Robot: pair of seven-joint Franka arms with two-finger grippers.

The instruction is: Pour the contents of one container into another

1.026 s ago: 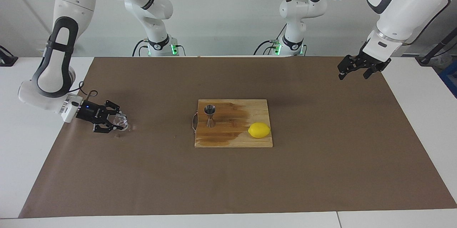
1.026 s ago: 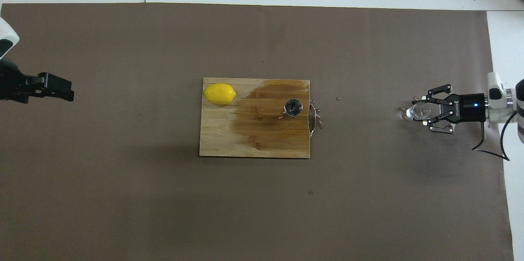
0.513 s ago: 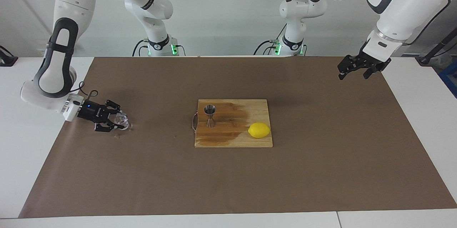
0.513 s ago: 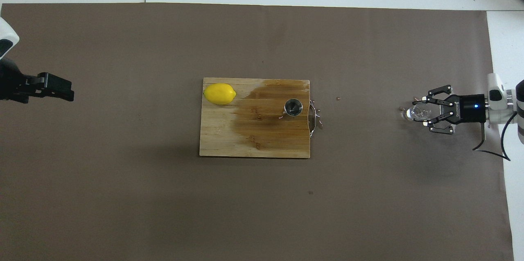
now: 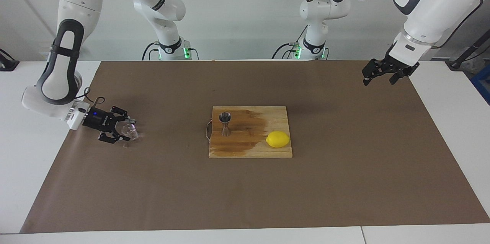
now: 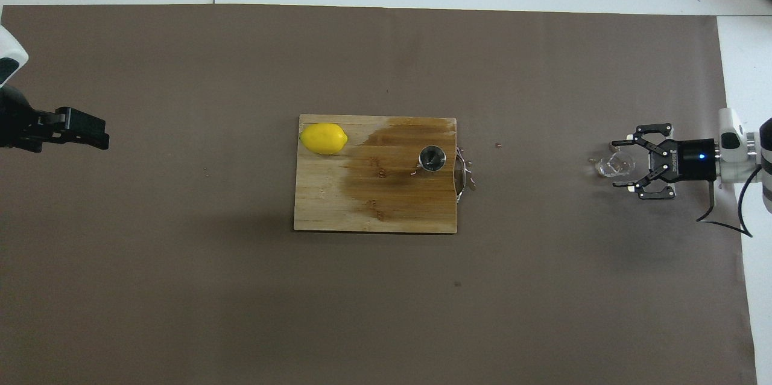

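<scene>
The tiny clear glass cup (image 5: 130, 132) (image 6: 610, 165) rests on the brown mat at the right arm's end of the table. My right gripper (image 5: 123, 130) (image 6: 623, 166) is low over the mat, open, with its fingers on either side of the cup and apart from it. The steel hourglass jigger (image 5: 225, 124) (image 6: 432, 158) stands upright on the wooden board (image 5: 249, 150) (image 6: 338, 207), at the board's end toward the right arm. My left gripper (image 5: 381, 77) (image 6: 81, 133) waits in the air over the mat's edge at the left arm's end, open and empty.
A yellow lemon (image 5: 278, 139) (image 6: 324, 138) lies on the board's other end. A dark wet stain (image 5: 250, 129) covers much of the board around the jigger. Small droplets (image 6: 469, 171) dot the mat beside the board.
My right gripper has opened and let go of the glass cup, which now sits on the mat between its fingers. The left arm has not moved.
</scene>
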